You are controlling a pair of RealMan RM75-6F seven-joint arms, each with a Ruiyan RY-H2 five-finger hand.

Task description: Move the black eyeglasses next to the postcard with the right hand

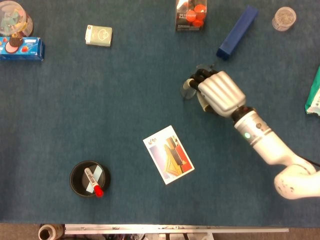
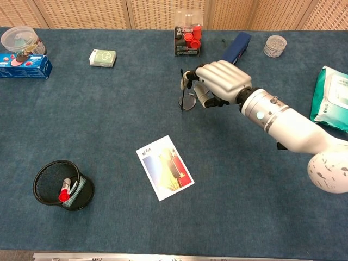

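My right hand [image 1: 220,93] [image 2: 222,82] grips the black eyeglasses [image 1: 189,87] [image 2: 186,95], lifted off the blue table, with the lenses hanging at the fingertips on the hand's left side. Most of the frame is hidden under the fingers. The postcard [image 1: 168,154] [image 2: 164,167] lies flat on the cloth, below and left of the hand, a good hand's length away. My left hand is not in either view.
A blue box [image 1: 237,32] lies just behind the right hand and a box of red balls [image 1: 190,14] sits at the back. A black mesh cup with a red marker [image 1: 90,178] is at front left, a wipes pack [image 2: 331,98] at far right.
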